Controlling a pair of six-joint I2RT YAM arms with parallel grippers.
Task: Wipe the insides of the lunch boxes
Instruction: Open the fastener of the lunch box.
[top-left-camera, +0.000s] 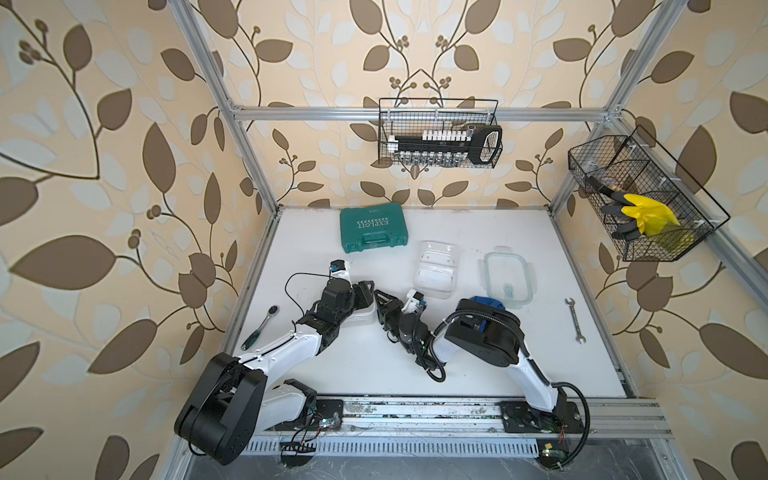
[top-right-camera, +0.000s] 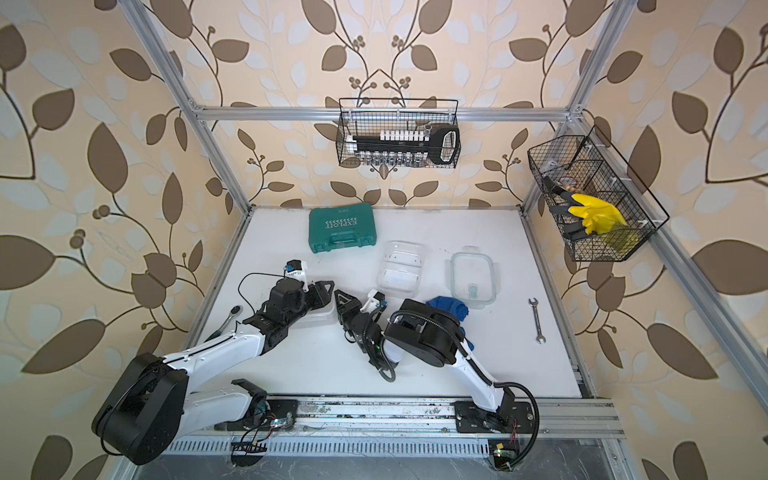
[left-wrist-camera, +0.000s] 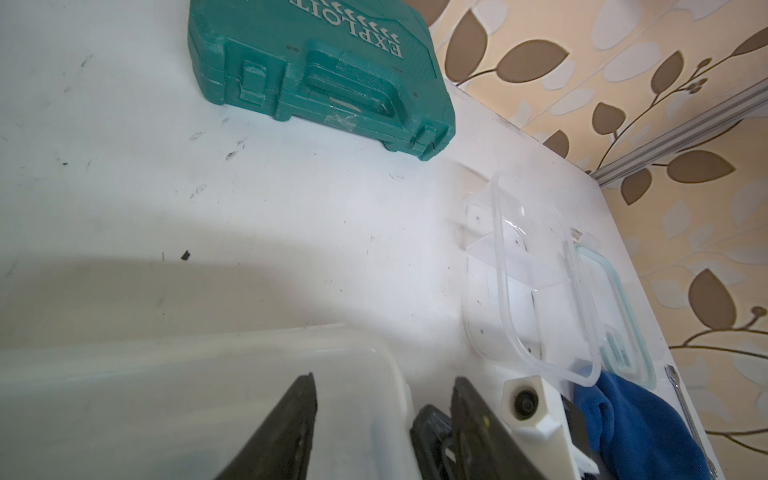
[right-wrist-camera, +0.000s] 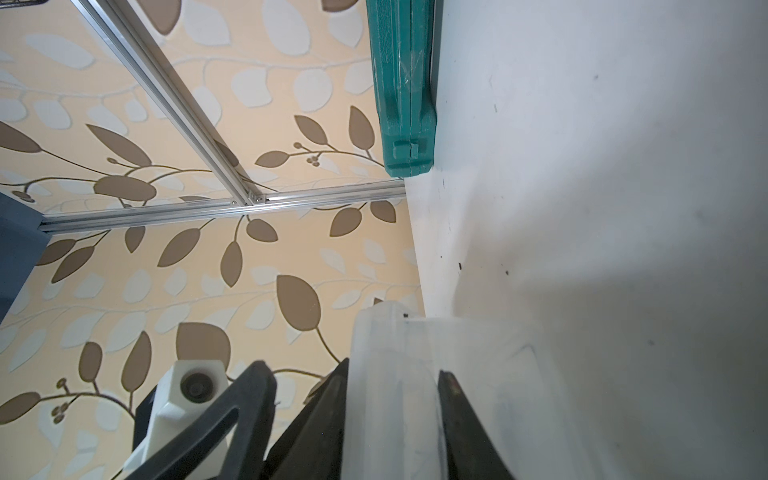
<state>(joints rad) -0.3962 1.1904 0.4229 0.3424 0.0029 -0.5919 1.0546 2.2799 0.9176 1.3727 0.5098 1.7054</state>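
frosted, milky lunch box, rounded corners, lying flat on scuffed white table, between my arms. my left gripper straddling its end, my right gripper flanking its edge; can't tell whether either is clamping. glossy clear tub sitting beyond, beside flat green-rimmed lid. soft blue cloth lying bunched near the lid.

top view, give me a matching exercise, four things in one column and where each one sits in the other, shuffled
Things
1. teal case
2. spanner
3. yellow glove
4. ratchet

Places
a. in the wire basket on the right wall
b. on the table, near its left edge
c. at the back of the table
d. on the table, near its right edge

Pairs: 1-c, 2-d, 3-a, 4-b
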